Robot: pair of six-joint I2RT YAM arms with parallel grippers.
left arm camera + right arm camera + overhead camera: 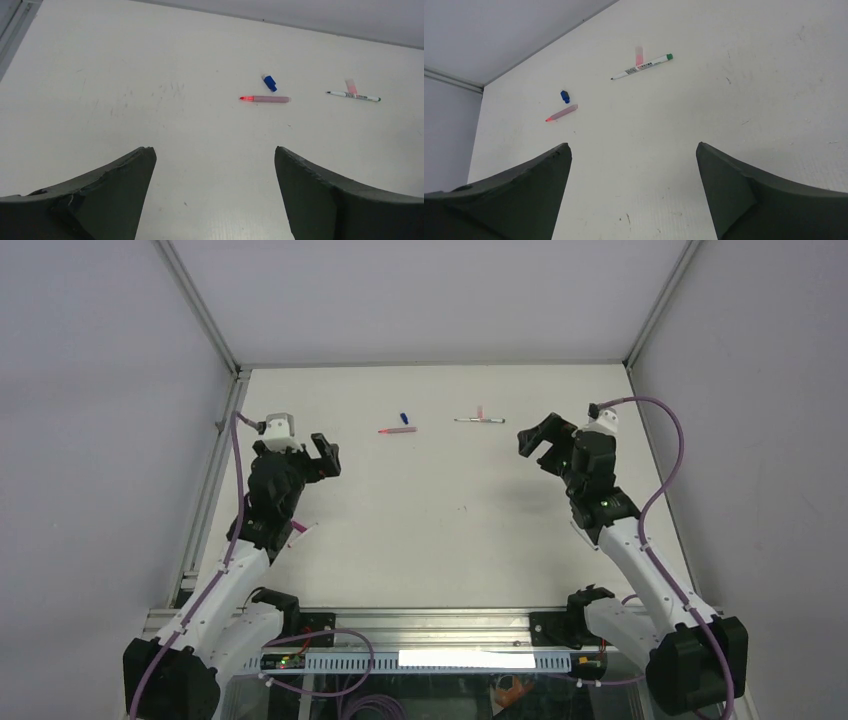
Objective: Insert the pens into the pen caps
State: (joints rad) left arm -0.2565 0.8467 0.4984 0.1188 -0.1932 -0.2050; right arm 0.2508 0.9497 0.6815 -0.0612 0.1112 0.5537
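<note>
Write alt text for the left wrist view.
A pink pen with a red tip and a white pen with a green end lie uncapped on a white table beyond the open left hand. A blue cap sits just beyond the pink pen; a pale pink cap lies beside the white pen.

Flat white scuffed tabletop [150, 100] below and ahead of left pincer [214, 152]. Plain grey panel wall [430, 300] far beyond; silver aluminium rail [208, 490] outboard, leftward.
</note>
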